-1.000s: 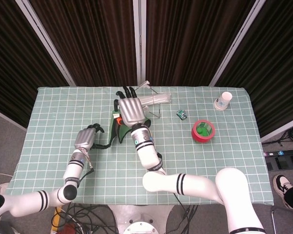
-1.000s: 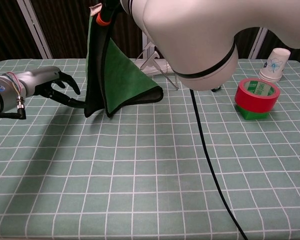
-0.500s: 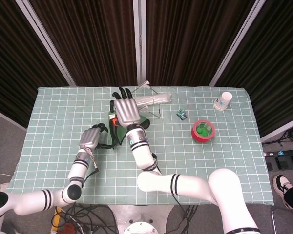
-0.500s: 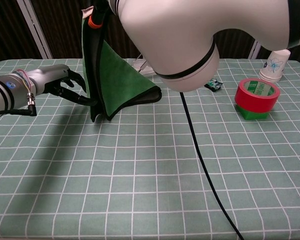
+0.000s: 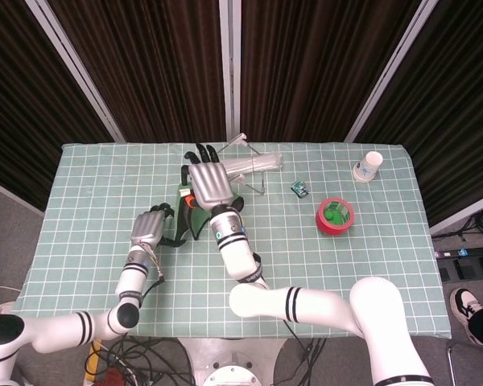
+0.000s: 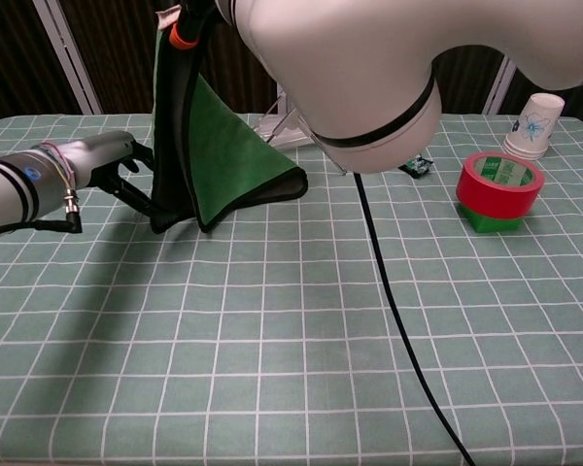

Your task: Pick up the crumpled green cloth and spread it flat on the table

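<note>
The green cloth (image 6: 209, 146) is held hanging by the right robot hand (image 5: 208, 182), while the left robot hand (image 5: 148, 228), its grip indiscernible, must catch a lower edge so the cloth can be spread on the tabletop (image 6: 291, 320).

Green cloth (image 6: 235, 146), dark-edged, hanging lifted in folds, lower corner touching table

Probably a robotics lab: dark curtains (image 5: 145, 64) on metal frames enclose a cloth-covered bench (image 5: 88, 177), with loose cables (image 5: 137, 354) on the floor.

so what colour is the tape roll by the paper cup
Red tape roll, with something green beneath it; clearest in the chest view.
</note>
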Available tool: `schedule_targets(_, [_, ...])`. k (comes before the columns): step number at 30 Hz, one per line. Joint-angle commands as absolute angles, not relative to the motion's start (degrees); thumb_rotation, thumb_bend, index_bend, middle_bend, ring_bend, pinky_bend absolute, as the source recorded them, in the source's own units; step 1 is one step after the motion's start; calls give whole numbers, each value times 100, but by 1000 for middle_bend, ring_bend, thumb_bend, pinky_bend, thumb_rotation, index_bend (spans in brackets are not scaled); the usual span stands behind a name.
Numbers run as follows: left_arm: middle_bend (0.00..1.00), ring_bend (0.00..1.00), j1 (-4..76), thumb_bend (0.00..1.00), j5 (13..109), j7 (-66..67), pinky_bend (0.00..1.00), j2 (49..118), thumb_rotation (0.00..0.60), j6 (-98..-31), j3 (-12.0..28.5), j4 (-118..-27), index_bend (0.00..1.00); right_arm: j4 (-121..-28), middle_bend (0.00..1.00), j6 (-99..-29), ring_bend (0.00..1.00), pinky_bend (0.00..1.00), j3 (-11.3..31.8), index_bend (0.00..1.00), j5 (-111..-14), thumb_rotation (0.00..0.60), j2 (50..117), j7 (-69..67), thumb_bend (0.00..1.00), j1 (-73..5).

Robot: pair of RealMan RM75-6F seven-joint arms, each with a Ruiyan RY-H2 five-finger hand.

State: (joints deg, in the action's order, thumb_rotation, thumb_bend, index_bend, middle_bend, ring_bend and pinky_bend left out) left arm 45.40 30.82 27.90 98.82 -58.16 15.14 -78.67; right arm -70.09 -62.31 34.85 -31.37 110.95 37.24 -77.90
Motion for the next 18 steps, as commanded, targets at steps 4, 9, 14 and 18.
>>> schedule_targets(4, [166, 134, 4470, 60, 3163, 2706, 252, 9864, 545, -5967, 1573, -7924, 375, -7205, 192, -6267, 0, 0, 3380, 702, -3173, 600, 10954, 3697, 574, -7641])
schedule_targets(9, [177, 136, 4407, 60, 3250, 2503, 253, 9885, 545, -6036, 1696, -7920, 407, -7285, 193, -6241, 0, 0, 3350, 702, -3168, 600, 10877, 3626, 573, -7560])
schedule_targets(14, [205, 153, 4371, 95, 3377, 2307, 271, 10006, 544, -6092, 1785, -7785, 466, -7346, 193, -6255, 0, 0, 3315, 701, -3169, 600, 10826, 3621, 577, -7524])
schedule_targets(18, [228, 164, 4318, 159, 3502, 2135, 286, 10047, 545, -6124, 1843, -7746, 518, -7352, 194, -6243, 0, 0, 3302, 702, -3150, 600, 10798, 3608, 574, -7506])
